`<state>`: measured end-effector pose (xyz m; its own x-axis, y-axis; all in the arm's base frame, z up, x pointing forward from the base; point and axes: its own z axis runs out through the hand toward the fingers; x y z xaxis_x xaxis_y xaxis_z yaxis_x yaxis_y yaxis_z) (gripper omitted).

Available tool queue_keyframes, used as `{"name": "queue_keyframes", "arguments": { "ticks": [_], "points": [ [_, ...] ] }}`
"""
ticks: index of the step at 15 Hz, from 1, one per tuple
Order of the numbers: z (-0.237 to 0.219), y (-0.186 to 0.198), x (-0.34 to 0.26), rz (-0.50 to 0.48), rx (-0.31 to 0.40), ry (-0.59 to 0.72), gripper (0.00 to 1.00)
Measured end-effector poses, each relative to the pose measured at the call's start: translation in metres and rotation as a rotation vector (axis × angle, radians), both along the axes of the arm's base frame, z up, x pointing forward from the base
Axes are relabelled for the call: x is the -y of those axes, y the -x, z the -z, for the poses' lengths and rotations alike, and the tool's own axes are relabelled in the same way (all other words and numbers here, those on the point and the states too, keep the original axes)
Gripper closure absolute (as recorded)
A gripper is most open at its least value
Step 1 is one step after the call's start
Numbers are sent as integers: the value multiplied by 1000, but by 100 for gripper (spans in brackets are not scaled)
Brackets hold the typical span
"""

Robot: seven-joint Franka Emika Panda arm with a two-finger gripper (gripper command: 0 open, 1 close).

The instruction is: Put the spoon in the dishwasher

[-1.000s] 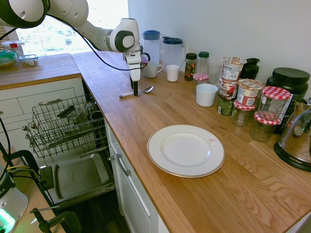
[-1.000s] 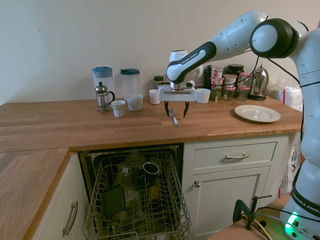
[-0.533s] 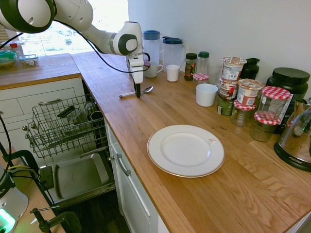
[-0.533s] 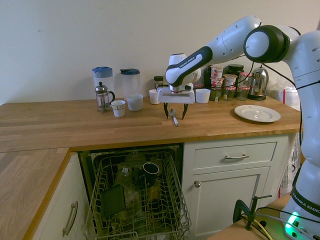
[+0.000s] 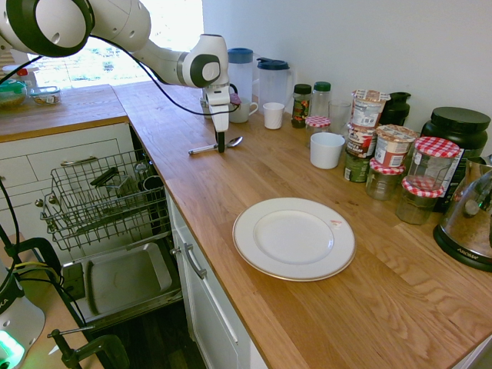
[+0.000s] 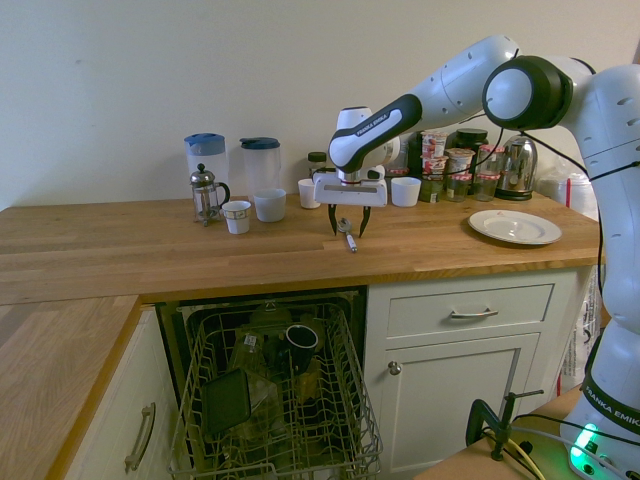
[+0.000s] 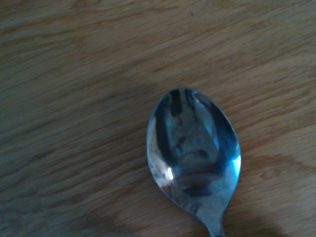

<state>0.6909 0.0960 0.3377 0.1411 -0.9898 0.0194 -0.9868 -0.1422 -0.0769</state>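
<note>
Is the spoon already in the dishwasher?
No, the spoon lies on the wooden counter, beside the gripper's parted fingers, above the open dishwasher's wire rack.

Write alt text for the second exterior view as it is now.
A robot arm's open gripper straddles a silver spoon on a wooden counter. Below, an open dishwasher holds a dark mug. A white plate lies to the picture's right.
</note>
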Motion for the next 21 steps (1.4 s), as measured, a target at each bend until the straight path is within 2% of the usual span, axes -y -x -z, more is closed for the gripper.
{"name": "queue_keyframes", "arguments": {
  "ticks": [4,15,18,21],
  "points": [
    [0,-1,7,-16,-10,-40,100],
    [-4,4,7,-34,-12,-36,100],
    [-33,27,2,-53,8,-33,100],
    [-72,71,-16,-92,28,-31,100]
  ]
}}
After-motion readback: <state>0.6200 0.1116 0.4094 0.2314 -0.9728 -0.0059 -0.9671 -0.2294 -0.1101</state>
